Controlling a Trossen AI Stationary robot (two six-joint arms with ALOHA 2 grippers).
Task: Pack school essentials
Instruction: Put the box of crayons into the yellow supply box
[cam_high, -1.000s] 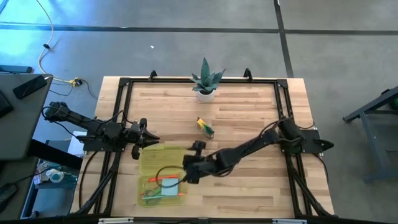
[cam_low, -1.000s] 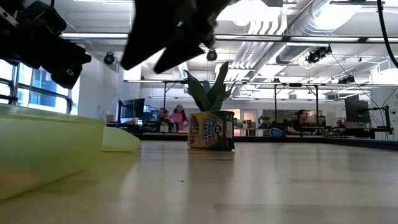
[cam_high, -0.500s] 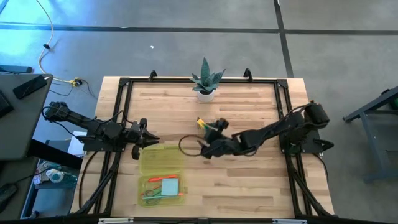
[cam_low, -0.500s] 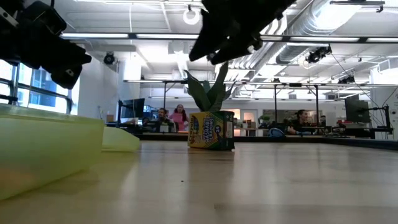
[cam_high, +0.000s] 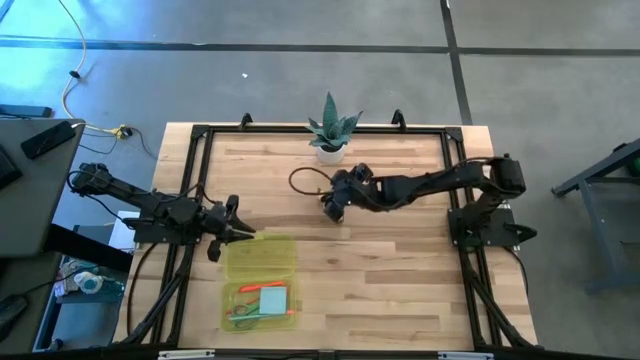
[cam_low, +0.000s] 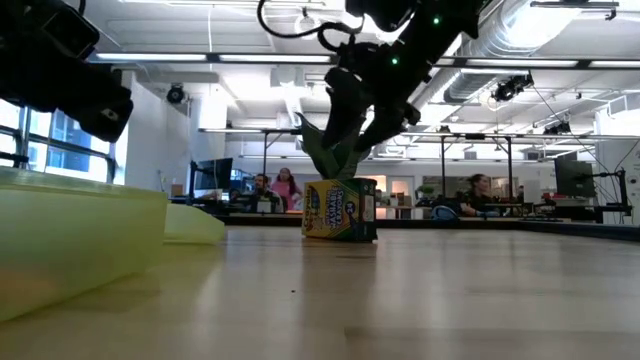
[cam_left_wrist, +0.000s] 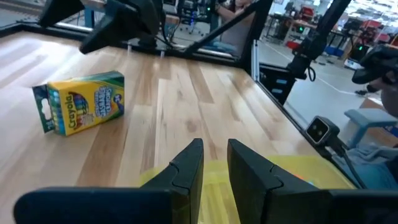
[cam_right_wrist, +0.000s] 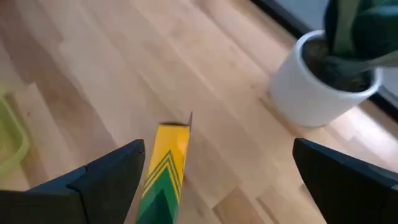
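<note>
While the crayon box (cam_left_wrist: 79, 102) stood on the counter (cam_high: 400, 270) near the potted plant (cam_high: 330, 130), I noted my right end effector (cam_high: 333, 207) released wide directly above it; my left end effector (cam_high: 243, 235) hovered part open near the yellow-green case lid (cam_high: 260, 256).
</note>
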